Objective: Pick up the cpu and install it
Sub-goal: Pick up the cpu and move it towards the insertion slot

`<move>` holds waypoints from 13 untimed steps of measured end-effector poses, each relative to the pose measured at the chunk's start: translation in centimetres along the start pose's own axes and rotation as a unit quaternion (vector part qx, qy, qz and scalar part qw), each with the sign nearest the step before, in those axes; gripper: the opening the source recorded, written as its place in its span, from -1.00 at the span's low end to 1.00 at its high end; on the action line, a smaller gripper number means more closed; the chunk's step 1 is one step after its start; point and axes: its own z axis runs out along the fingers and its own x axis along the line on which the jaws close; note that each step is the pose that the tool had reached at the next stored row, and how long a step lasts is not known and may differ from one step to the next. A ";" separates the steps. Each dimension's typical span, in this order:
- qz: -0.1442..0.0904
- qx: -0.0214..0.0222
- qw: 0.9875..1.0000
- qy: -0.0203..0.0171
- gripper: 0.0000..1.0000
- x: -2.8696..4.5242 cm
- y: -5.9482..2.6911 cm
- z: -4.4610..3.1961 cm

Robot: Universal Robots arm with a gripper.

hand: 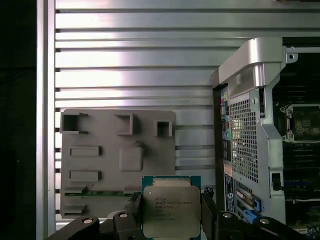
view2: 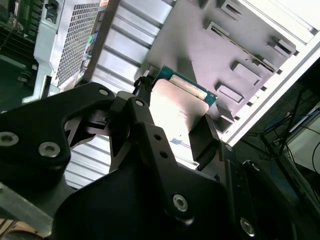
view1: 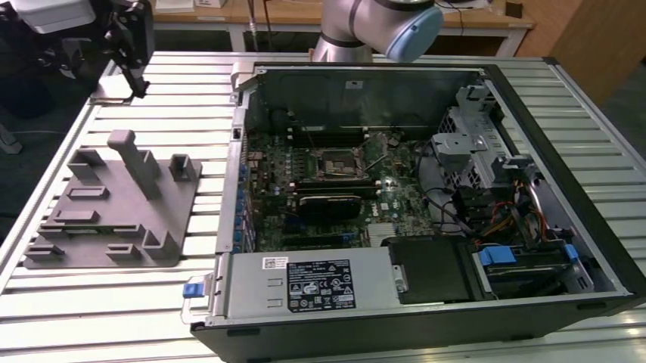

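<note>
My gripper (hand: 171, 214) is clamped on the cpu (hand: 171, 209) — two black fingers (hand: 208, 214) press its two opposite edges, parted just the chip's width. The other two edges stand free. In both wrist views its pale silver lid faces the camera, with a thin rim of green board showing round it. The chip hangs in the air and touches only my fingers.

Past it lies the grey plastic tray (hand: 100, 165), flat on the slatted aluminium table (hand: 140, 60). In the first wrist view the cpu overlaps one edge of the tray. The tray carries shallow rectangular pockets and raised blocks, and the exterior view shows a tall post (view1: 126, 155) rising above the rest.

Between the tray's edge and the computer case (hand: 245, 120) runs a narrow strip of bare table slats. The case lies on its side with the open face up, so its metal walls stand as a rim round the motherboard.

Farther in, near the middle of the board, sits the socket (view1: 333, 162), a black square frame that is uncovered and faces upward. A black heatsink block (view1: 328, 206) lies just beside it, towards the power supply (view1: 302, 283). Cables and the drive cage (view1: 474, 144) crowd the exterior view's right of the case — the socket's side has more open room.
</note>
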 end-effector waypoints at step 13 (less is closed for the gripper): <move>0.000 0.000 1.000 0.000 0.09 -3.03 0.11 0.09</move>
